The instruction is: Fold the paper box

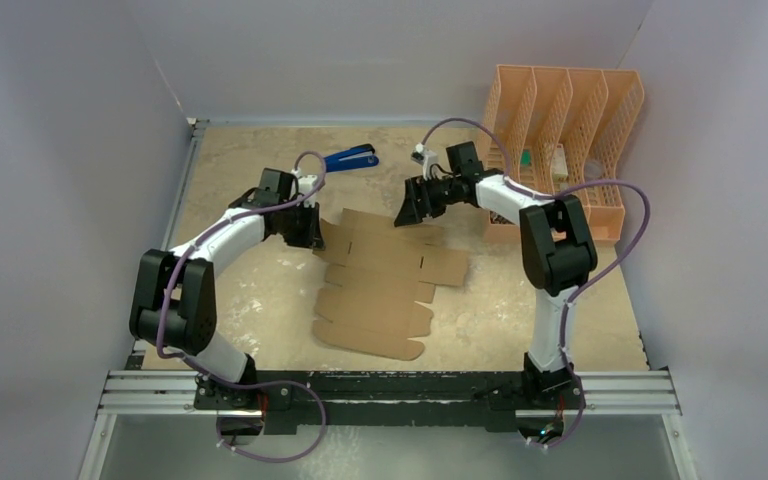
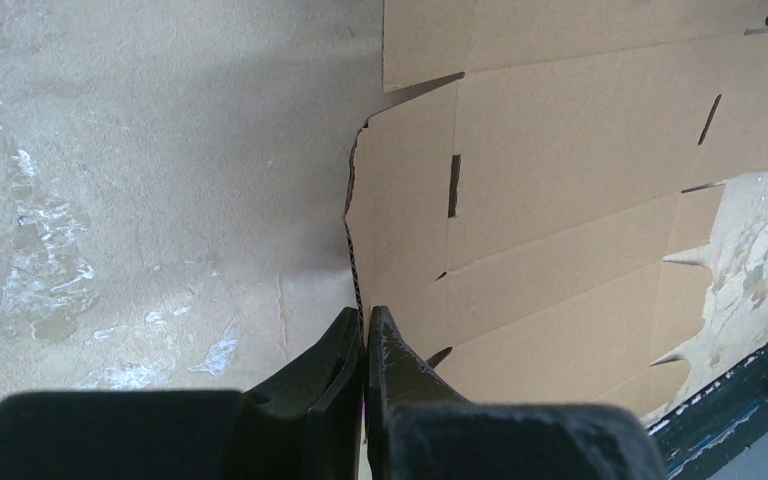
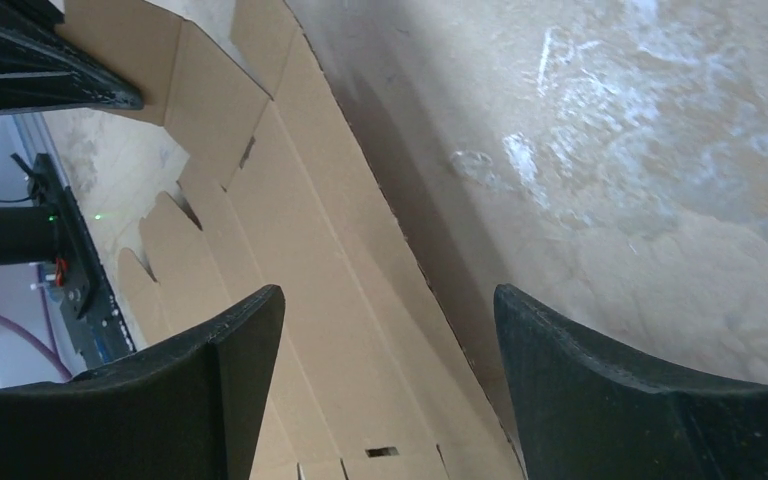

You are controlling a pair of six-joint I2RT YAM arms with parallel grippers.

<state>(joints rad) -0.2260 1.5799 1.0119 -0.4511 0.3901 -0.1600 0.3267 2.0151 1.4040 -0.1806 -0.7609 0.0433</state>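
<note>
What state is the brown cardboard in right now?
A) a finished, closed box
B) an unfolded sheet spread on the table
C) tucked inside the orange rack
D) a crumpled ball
B: the paper box lies spread out on the table as an unfolded sheet, its flaps and slots showing.

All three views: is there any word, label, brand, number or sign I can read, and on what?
None can be read.
The paper box is plain brown, unmarked in every view.
The blue stapler shows no legible lettering.
Small items in the orange mesh organizer are too small to read.
</note>
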